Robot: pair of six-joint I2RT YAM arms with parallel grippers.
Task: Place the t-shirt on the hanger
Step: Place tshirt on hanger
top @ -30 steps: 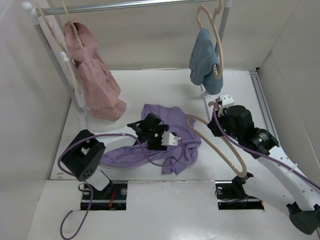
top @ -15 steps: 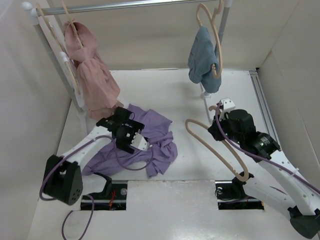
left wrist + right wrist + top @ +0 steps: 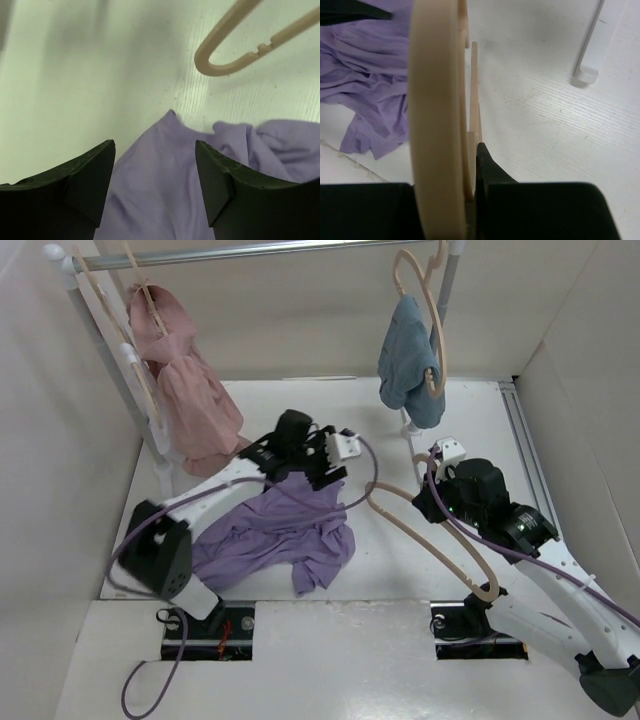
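The lavender t-shirt (image 3: pixel 270 530) lies crumpled on the white table left of centre. My left gripper (image 3: pixel 335 452) hovers over its far edge, jaws apart and nothing clamped; in the left wrist view the t-shirt (image 3: pixel 160 195) shows below the gripper (image 3: pixel 155 150), and the hanger's rounded end (image 3: pixel 220 62) lies just beyond it. The tan hanger (image 3: pixel 430 530) slants from mid-table towards the near right. My right gripper (image 3: pixel 438 502) is shut on it, and up close the hanger (image 3: pixel 437 125) fills the right gripper (image 3: pixel 465 155), with the t-shirt (image 3: pixel 360 75) off to the left.
A clothes rail (image 3: pixel 270 250) spans the back, carrying a pink garment (image 3: pixel 190 400) on the left and a blue garment (image 3: pixel 408 365) on the right, each on its own hanger. The rack's white foot (image 3: pixel 412 440) (image 3: pixel 590 70) stands near the right arm. Pale walls close the sides.
My left arm swung from the shirt's middle to its far edge, near the hanger's tip, with its jaws narrowing somewhat. The shirt bunched leftwards. The right arm and hanger barely moved.
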